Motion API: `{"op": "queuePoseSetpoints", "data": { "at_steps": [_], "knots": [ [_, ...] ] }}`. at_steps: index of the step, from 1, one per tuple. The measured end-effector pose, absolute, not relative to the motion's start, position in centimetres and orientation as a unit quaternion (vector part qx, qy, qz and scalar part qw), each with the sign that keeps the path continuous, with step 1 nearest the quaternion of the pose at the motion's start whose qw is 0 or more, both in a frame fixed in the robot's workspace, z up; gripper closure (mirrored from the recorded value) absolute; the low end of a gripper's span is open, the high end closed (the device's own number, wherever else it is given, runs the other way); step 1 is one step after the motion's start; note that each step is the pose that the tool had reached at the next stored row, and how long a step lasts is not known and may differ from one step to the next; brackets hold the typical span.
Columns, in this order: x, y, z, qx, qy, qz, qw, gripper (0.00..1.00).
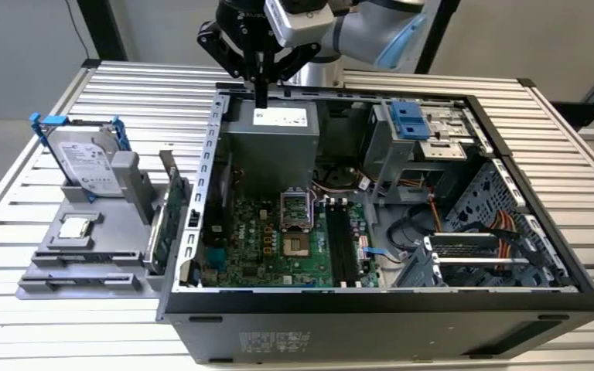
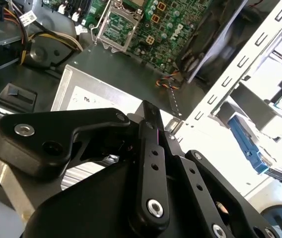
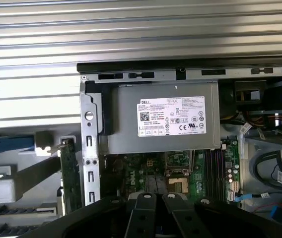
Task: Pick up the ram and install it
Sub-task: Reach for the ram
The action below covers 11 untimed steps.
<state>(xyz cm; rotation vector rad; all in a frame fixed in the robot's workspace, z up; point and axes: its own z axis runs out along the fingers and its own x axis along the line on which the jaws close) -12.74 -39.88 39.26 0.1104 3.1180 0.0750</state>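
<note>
Your robot hand (image 1: 262, 102) hangs over the far edge of the open computer case (image 1: 380, 298). It is just above the big grey box (image 1: 271, 143) with the white sticker. The two black fingers (image 2: 151, 144) are pressed tight together like one thin stick, and they hold nothing. In both wrist views they point down toward that grey box.

The case sits on a silver table (image 1: 142, 85) made of long metal slats. Inside the case, the green main board (image 1: 261, 243) lies flat on the bottom. Its long black slots (image 1: 340, 243) are on the side toward the exterior view's right.

On the exterior view's left, a grey holder (image 1: 70, 267) sits on the table, touching the case wall. A silver hard drive (image 1: 83, 164) in a blue frame stands up in it, and a small square chip (image 1: 73, 228) lies flat nearby. A green card (image 1: 179, 209) stands on its edge just beside the case wall.

I cannot tell for sure where the ram is. Thin things stand on edge by that green card, away from your hand, and it may be one of them.
</note>
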Motion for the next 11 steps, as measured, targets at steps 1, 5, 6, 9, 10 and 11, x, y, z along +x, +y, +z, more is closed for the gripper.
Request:
{"op": "queuePoseSetpoints", "data": {
  "at_steps": [1, 5, 6, 9, 10, 11],
  "knots": [
    [-12.9, -39.9, 39.3, 0.035, 0.999, 0.024, 0.010, 1.00],
    [-13.4, -39.9, 39.3, 0.035, 0.999, 0.024, 0.010, 1.00],
    [-13.5, -39.9, 39.3, 0.035, 0.999, 0.024, 0.010, 1.00],
    [-14.0, -39.9, 39.3, 0.035, 0.999, 0.024, 0.010, 1.00],
    [-14.1, -39.9, 39.3, 0.035, 0.999, 0.024, 0.010, 1.00],
    [-14.2, -39.9, 39.3, 0.035, 0.999, 0.024, 0.010, 1.00]
  ]
}}
